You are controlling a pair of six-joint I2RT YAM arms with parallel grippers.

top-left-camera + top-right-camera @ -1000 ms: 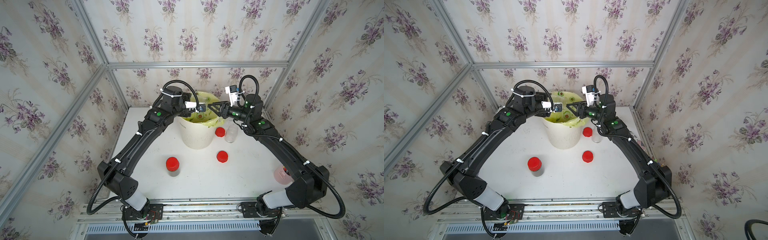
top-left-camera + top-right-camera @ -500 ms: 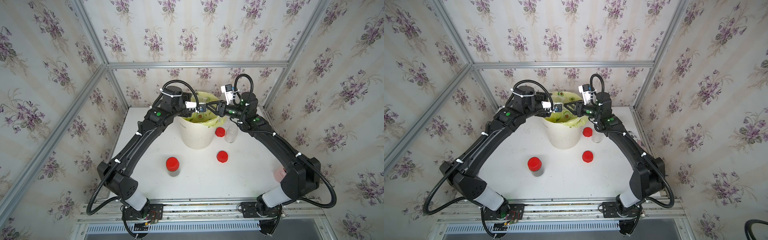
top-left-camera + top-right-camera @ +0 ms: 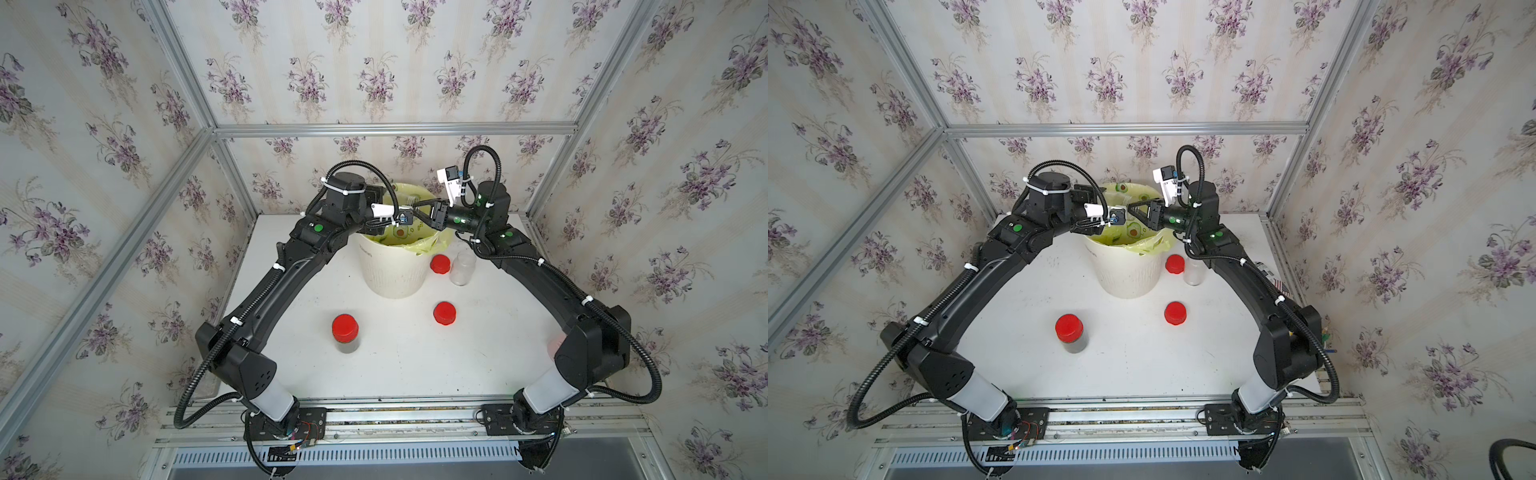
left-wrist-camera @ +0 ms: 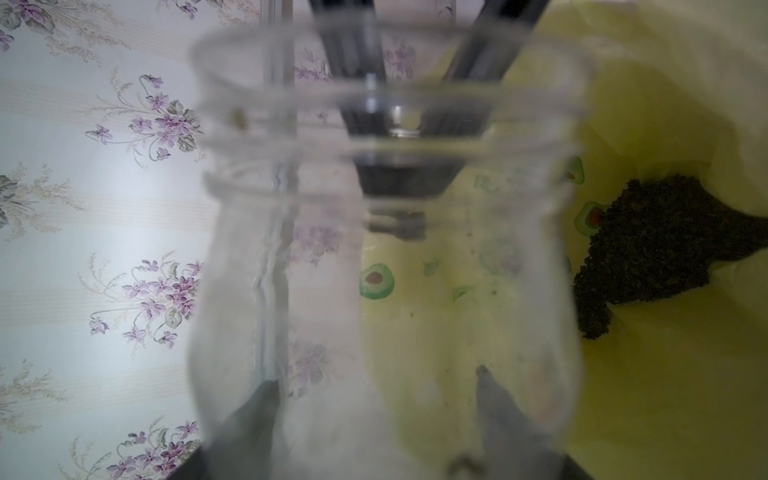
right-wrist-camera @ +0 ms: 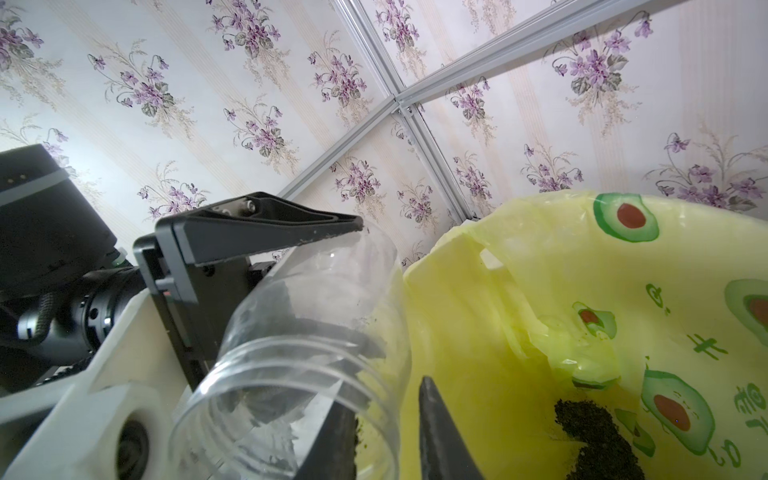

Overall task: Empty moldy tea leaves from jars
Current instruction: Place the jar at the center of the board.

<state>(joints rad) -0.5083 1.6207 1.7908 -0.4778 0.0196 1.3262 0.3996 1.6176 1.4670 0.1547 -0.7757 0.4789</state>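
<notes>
My left gripper (image 5: 365,286) pinching the open jar (image 5: 291,374) over the bin (image 3: 390,270) rim, my right gripper (image 5: 378,392) close-jawed at its lip, hold unclear, back wall (image 3: 374,158) near behind

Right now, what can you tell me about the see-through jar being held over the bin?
The clear jar looks like thin plastic. It is cylindrical, with screw-thread ridges round its open mouth and no lid. It is almost empty, with only a few dark specks clinging inside. The left gripper clamps its body, holding it tipped over above the yellow-green liner of the white bin, where tea leaves lie. The right gripper has its fingertips at the jar's rim; whether they touch it is unclear.
</notes>
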